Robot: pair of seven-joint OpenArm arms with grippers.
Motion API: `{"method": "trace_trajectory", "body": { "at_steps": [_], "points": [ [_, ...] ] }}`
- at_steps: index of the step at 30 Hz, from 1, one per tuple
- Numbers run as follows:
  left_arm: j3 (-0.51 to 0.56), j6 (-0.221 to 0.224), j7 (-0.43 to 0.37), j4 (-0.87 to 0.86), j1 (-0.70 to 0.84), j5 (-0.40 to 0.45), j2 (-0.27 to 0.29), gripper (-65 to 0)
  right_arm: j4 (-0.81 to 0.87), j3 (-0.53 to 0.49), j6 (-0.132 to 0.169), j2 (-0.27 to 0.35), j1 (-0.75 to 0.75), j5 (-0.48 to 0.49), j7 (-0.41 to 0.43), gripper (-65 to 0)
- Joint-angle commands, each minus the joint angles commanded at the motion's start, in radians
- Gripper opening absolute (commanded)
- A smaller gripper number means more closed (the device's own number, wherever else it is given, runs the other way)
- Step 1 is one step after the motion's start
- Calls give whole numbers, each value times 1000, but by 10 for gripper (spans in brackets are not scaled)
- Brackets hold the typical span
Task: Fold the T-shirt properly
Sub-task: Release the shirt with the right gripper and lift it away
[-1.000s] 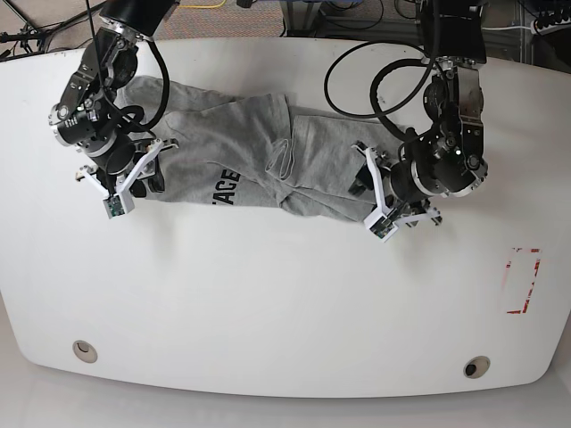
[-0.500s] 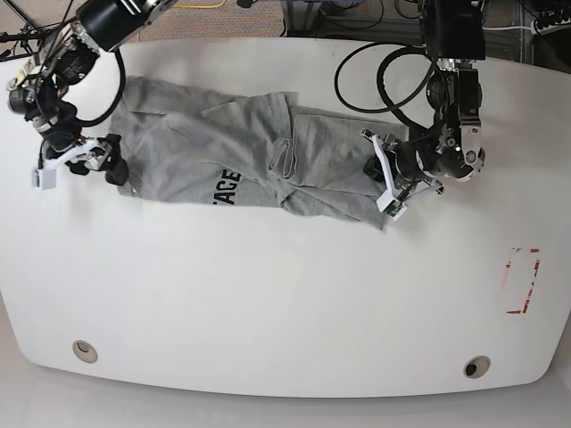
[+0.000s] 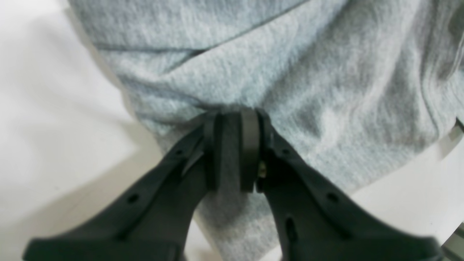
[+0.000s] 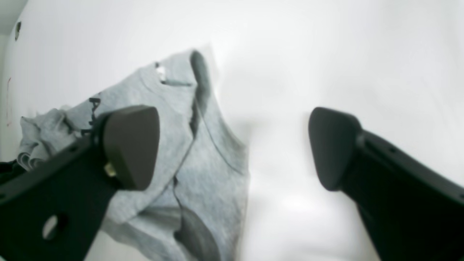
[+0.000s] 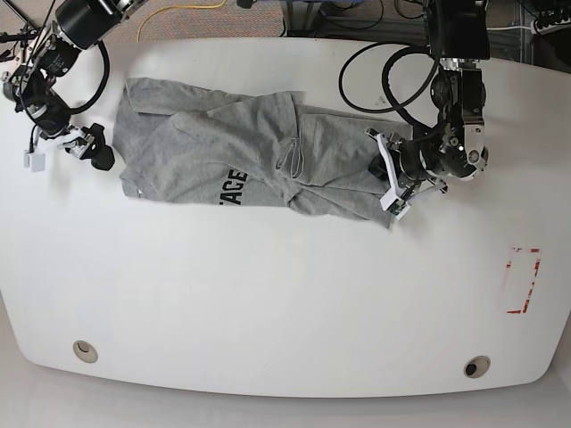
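White worktop carries the crumpled T-shirt. Left claw is pinched onto its edge; right claw gapes wide, just beside the opposite end.

T-shirt: soft heather-grey knit cloth, matt, slightly fuzzy nap up close, black print lettering flat on the weave. Left gripper: matt black plastic fingers, darker rubbery pads. Right gripper: same matt black plastic, smooth pads. Table: smooth white, faint sheen.
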Motion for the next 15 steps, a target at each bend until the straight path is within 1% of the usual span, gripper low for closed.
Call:
{"method": "trace_trajectory", "body": {
  "at_steps": [5, 8, 11, 15],
  "points": [
    [0, 0, 0, -3, -3, 0, 0, -582, 9, -54, 0, -38, -40, 0, 35, -36],
    [0, 0, 0, 0, -3, 0, 0, -582, 9, -89, 0, -46, -46, 0, 41, -36],
    [0, 0, 0, 0, -3, 0, -2, -582, 9, -114, 0, -71, -51, 0, 43, -36],
    [0, 0, 0, 2, -3, 0, -2, -582, 14, -140, 0, -86, -58, 0, 46, -38]
  ]
}}
